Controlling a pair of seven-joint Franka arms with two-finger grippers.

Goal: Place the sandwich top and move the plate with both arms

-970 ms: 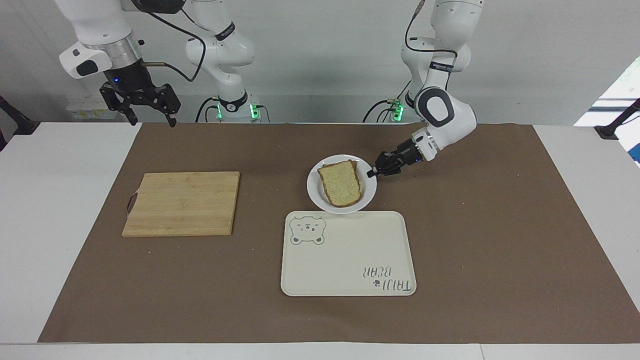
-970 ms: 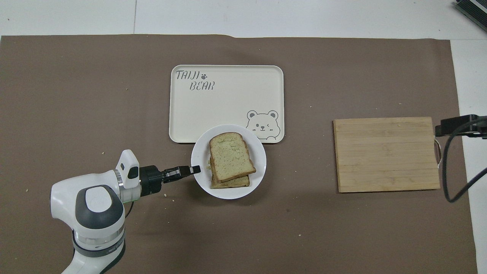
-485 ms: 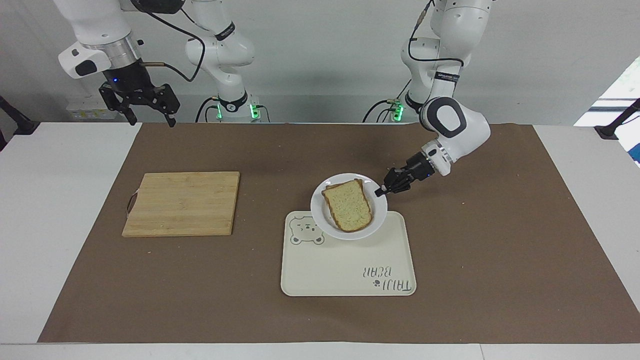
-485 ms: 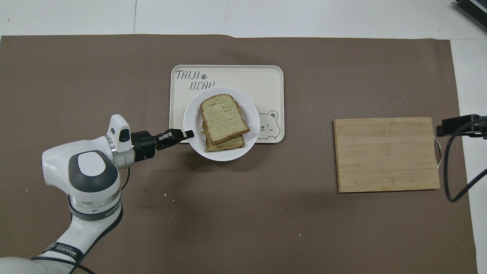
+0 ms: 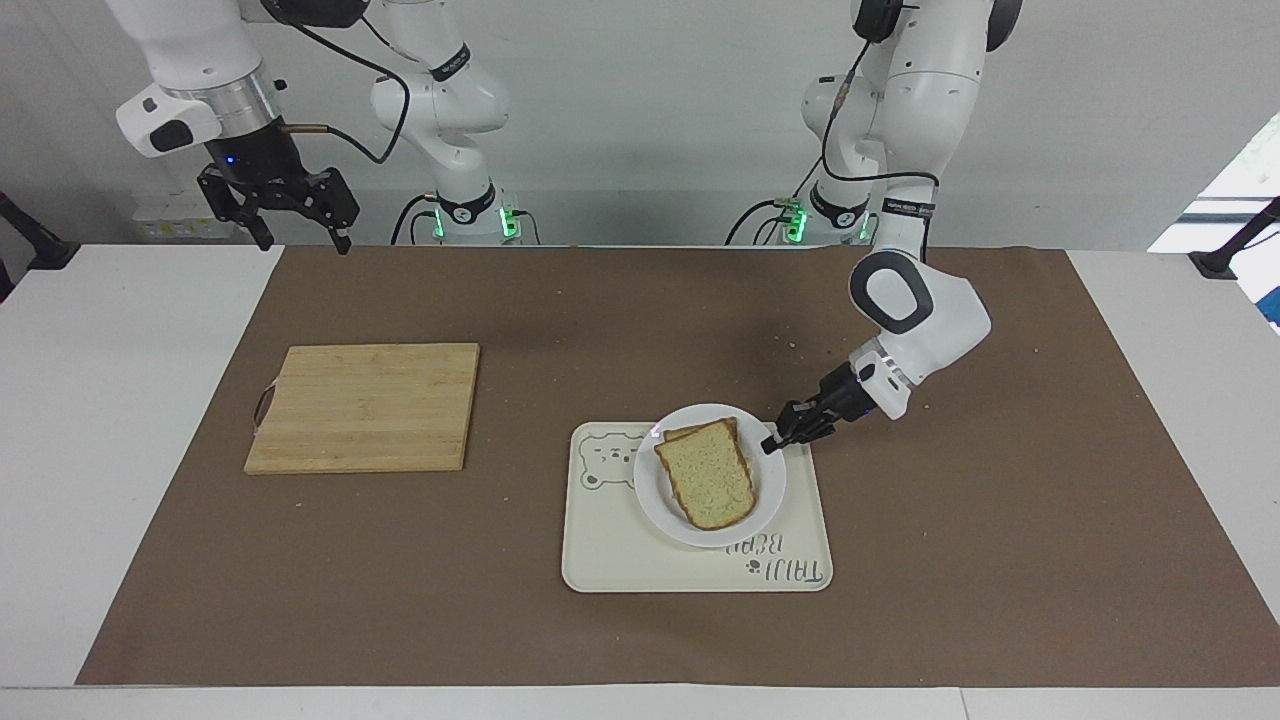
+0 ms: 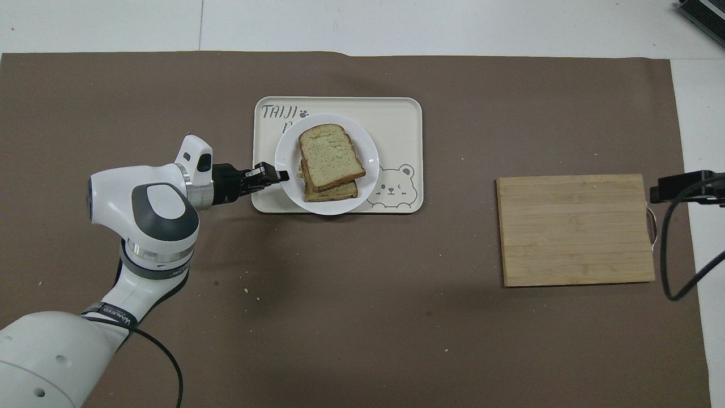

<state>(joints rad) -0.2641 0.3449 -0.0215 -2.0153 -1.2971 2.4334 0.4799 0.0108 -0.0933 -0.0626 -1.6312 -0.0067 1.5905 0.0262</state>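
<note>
Left gripper (image 5: 772, 444) clenched on the plate (image 5: 765, 505) rim; sandwich top (image 6: 329, 156) lies lengthwise, rounded end at twelve o'clock. Only the facing view shows right gripper (image 5: 300, 235) released.

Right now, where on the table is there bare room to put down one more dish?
The wooden cutting board is bare on top, and the brown mat lies open between it, the tray and the robots. The tray is crowded: the white plate with the sandwich top fills most of it, and the left claw, shut, grips the plate's rim.
</note>
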